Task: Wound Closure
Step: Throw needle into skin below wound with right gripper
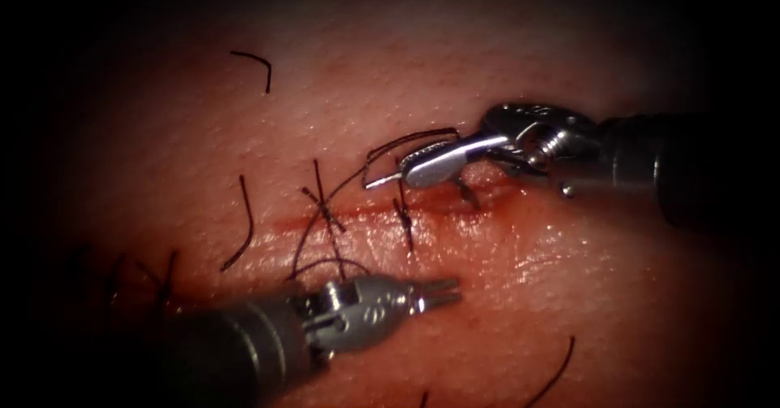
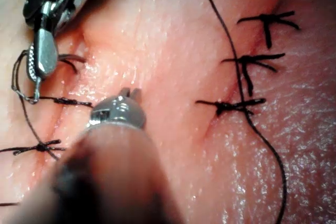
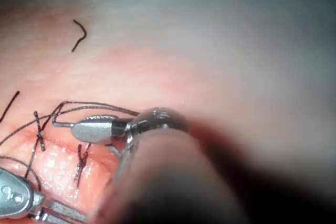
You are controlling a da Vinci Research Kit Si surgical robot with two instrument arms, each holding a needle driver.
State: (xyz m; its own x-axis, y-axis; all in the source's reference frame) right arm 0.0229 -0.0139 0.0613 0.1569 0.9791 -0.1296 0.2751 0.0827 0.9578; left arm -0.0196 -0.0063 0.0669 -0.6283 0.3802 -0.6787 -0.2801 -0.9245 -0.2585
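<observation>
Where the right end effector point(image 1: 416, 167) hangs just above the cut point(image 1: 366, 217), it is clenched on the needle point(image 1: 380, 181) close to one end. That short bright end pokes out past the jaw tips towards the left. The rest of the curve runs back under the jaws towards the cut, and from here I cannot tell whether it enters the tissue point(image 1: 569, 278) or only rests against it. The right wrist view gives the same grip, with the thin metal stub point(image 3: 62, 125) just beyond the closed jaws. The thread point(image 1: 406, 141) loops out from that stub and back over the jaws. It then trails down across the cut towards the left end effector point(image 1: 449, 288).

That end effector lies on the near side of the cut, below it in the endoscope view. Its jaws are slightly parted with nothing between them, well apart from the needle. Two tied stitches point(image 1: 325, 210) cross the cut to the left of the needle. Red fluid point(image 1: 487, 205) sits along the cut beneath the right tool. Loose cut ends of thread point(image 1: 256, 62) lie scattered on the tissue farther out.
</observation>
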